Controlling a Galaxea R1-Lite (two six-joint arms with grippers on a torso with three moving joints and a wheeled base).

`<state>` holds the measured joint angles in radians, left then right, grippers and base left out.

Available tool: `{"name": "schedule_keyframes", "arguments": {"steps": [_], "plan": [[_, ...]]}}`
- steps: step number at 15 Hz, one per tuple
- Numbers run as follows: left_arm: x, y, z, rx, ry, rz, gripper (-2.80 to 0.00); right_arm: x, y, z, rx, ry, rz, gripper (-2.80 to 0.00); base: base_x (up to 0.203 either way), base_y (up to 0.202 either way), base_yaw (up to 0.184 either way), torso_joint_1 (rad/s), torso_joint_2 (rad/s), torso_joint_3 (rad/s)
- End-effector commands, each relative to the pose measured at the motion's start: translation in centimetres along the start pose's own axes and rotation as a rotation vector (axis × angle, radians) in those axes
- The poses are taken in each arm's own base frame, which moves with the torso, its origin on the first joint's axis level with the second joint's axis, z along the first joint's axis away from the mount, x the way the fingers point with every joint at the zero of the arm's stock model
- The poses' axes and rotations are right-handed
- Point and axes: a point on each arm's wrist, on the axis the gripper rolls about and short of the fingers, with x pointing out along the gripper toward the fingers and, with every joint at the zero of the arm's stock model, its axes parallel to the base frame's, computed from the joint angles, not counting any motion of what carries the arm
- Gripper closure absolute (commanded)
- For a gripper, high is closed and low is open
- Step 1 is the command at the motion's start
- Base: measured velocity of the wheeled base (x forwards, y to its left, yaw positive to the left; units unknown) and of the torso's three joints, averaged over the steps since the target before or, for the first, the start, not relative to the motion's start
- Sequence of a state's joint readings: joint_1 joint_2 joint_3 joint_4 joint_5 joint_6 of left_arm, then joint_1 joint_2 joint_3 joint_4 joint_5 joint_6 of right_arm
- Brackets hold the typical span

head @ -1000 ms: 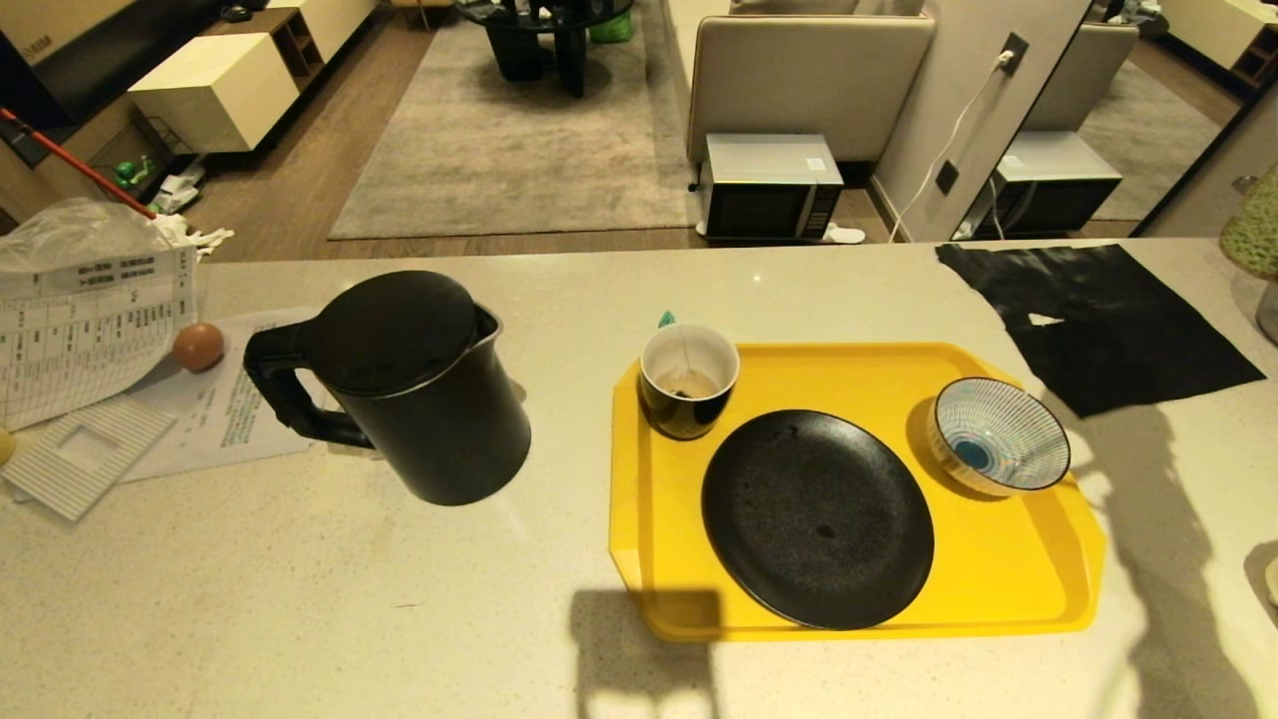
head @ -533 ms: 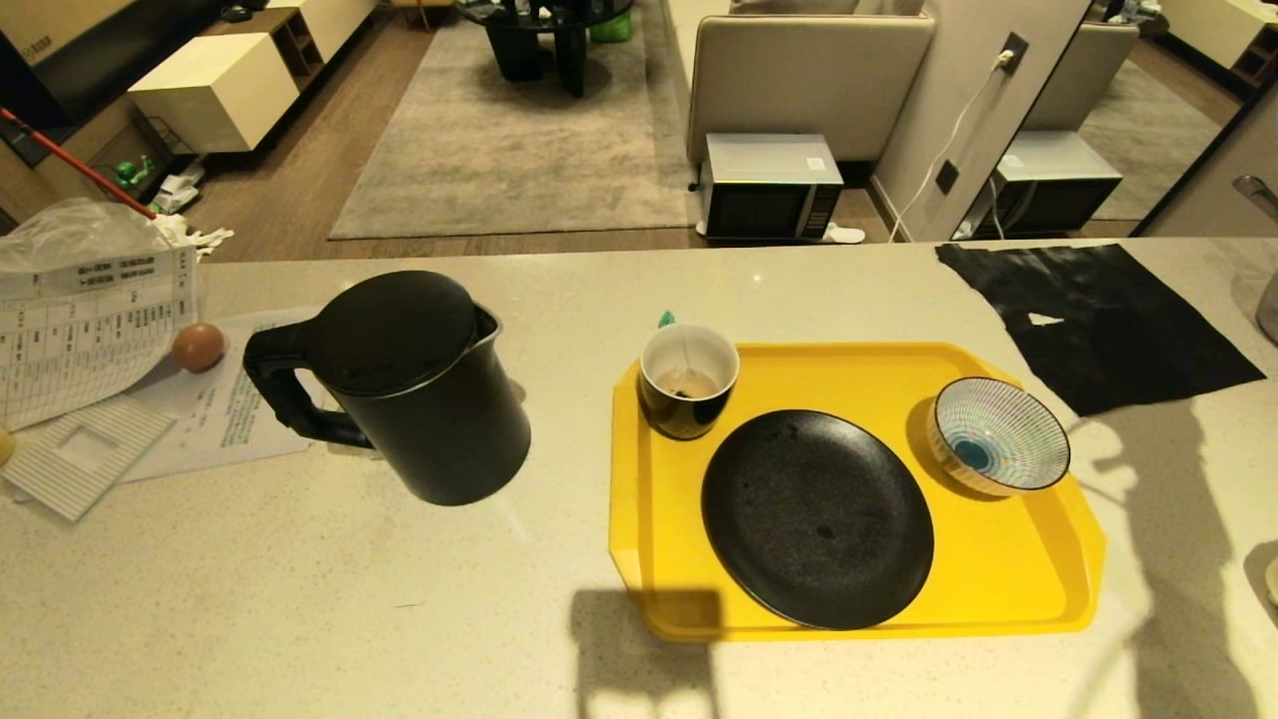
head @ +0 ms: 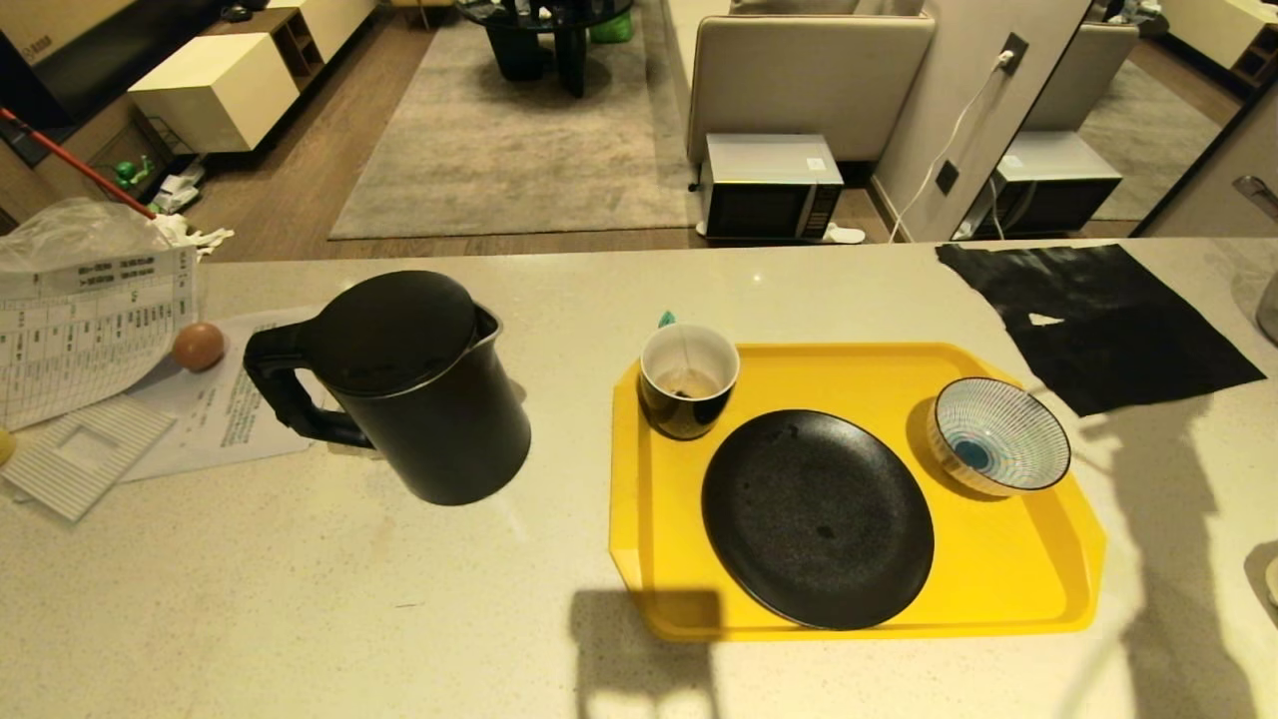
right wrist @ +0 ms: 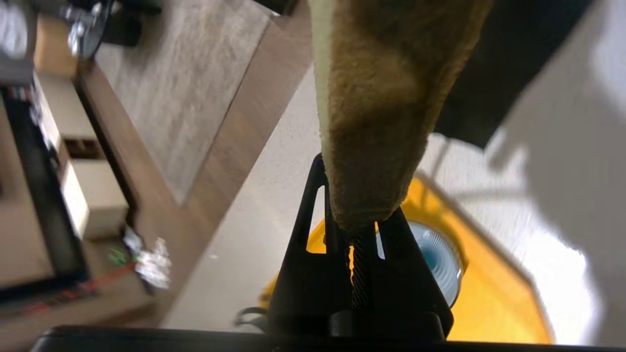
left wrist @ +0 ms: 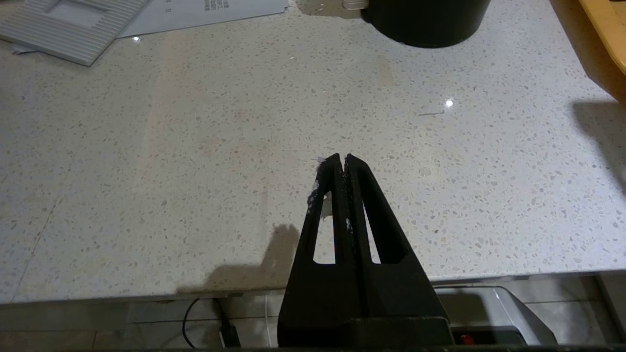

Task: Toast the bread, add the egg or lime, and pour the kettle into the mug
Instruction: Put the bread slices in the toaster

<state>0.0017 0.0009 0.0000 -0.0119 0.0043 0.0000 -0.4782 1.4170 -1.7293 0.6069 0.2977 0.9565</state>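
In the right wrist view my right gripper (right wrist: 356, 195) is shut on the bread (right wrist: 386, 98), a thick slice with a tan-brown crust and a pale face. It hangs in the air above the counter, beyond the striped bowl (right wrist: 435, 259) and the yellow tray (right wrist: 494, 303). Neither the bread nor this gripper shows in the head view. The black kettle (head: 419, 384) stands left of the tray (head: 1008, 589). The mug (head: 688, 381) sits in the tray's far left corner. An egg (head: 198, 346) lies on papers at the far left. My left gripper (left wrist: 341, 157) is shut and empty over the counter's near edge.
A black plate (head: 817, 517) and the striped bowl (head: 999, 435) also sit on the tray. A black sheet (head: 1098, 320) lies at the back right. Papers and a plastic bag (head: 90, 320) crowd the left end. Bare counter lies between kettle and tray.
The bread, seen at the head view's far right edge a second ago, has left that view. The arm's shadow on the right side of the counter has shifted. Nothing on the counter moved.
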Motion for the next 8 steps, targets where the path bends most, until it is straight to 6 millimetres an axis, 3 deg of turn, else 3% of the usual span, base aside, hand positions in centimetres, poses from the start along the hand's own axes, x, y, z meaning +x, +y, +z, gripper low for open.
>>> {"name": "schedule_keyframes", "arguments": {"steps": [1,4,8], "plan": [[0.0,0.0,0.0,0.0,0.0,0.0,0.0,1.3,-1.0,1.1,0.162,0.022,-0.107,0.0,0.0,0.0,0.0,0.0,0.0,0.0],[0.0,0.0,0.0,0.0,0.0,0.002,0.0,1.5,-1.4,3.0,0.317,0.034,-0.129,0.0,0.0,0.0,0.0,0.0,0.0,0.0],[0.0,0.0,0.0,0.0,0.0,0.001,0.0,1.8,-3.7,5.5,0.571,0.115,-0.109,0.0,0.0,0.0,0.0,0.0,0.0,0.0]]}}
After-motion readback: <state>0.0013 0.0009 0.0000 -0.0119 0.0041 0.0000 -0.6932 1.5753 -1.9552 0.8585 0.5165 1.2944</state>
